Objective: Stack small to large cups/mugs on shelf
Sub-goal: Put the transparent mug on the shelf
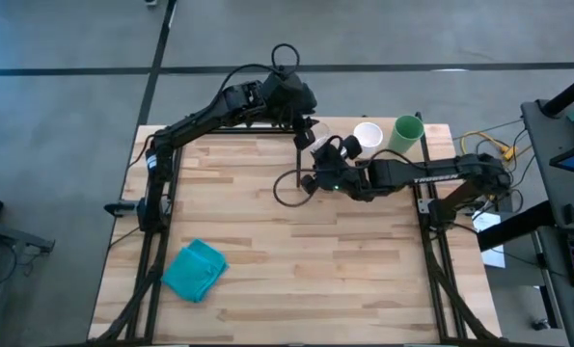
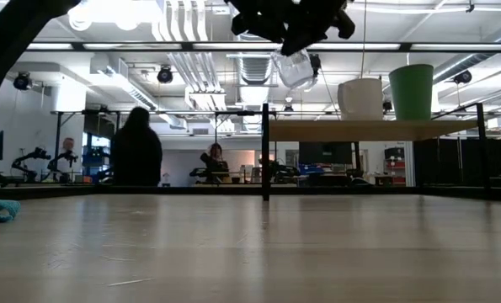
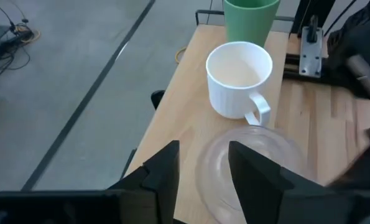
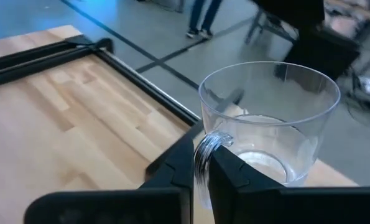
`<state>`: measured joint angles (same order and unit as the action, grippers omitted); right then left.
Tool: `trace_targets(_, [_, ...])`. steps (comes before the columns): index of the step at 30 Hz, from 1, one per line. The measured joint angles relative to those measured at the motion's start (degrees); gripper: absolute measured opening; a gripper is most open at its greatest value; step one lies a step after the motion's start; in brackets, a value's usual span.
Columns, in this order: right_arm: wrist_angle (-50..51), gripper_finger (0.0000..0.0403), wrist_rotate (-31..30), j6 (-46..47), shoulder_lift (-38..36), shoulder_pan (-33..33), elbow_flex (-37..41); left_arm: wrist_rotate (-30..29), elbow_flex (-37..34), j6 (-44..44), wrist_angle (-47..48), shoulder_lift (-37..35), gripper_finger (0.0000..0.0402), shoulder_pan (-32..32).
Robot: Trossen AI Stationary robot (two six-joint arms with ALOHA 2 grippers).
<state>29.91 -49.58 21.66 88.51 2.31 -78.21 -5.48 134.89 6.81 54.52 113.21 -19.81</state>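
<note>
The small clear cup (image 4: 268, 118) is lifted above the shelf's left end (image 2: 317, 129), under the dark grippers in the low view (image 2: 296, 67). My right gripper (image 4: 200, 168) is shut on its handle. My left gripper (image 3: 203, 177) is open over the cup's rim (image 3: 247, 162), one finger outside the wall and one over the cup's mouth. The white mug (image 3: 237, 78) stands on its base on the shelf, with the green cup (image 3: 250, 22) upright beside it toward the shelf's right end. My right gripper pinches the clear cup's handle (image 4: 204, 144) between its two fingers, coming level from the cup's side. The cup is lifted clear and roughly upright, slightly tilted in the low view. My left gripper stands astride the cup's wall; whether it touches the cup, I cannot tell.
The shelf sits at the table's far right on thin black posts (image 2: 265, 151). A teal folded cloth (image 1: 195, 270) lies near the table's near left corner. People stand in the room behind the table (image 2: 136, 151).
</note>
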Motion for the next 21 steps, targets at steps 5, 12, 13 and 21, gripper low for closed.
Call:
trace_targets(5, [0.19,0.0014,0.04,3.74,3.31,-2.36,0.01,-0.04,0.0,-0.42,0.1,0.0,0.0125,-0.02])
trace_targets(12, [-0.06,0.0014,0.06,8.22,5.84,-3.83,0.08,-0.04,-0.02,-0.4,0.85,0.0,0.0125,-0.07])
trace_targets(13, [-0.07,0.0014,0.02,8.61,6.04,-3.92,0.09,-0.04,-0.02,-0.39,1.06,0.0,0.0125,-0.07])
trace_targets(21, [-0.2,0.0014,0.15,16.54,6.32,-4.22,2.61,-0.03,-0.02,-0.39,2.23,0.0,0.0125,-0.07])
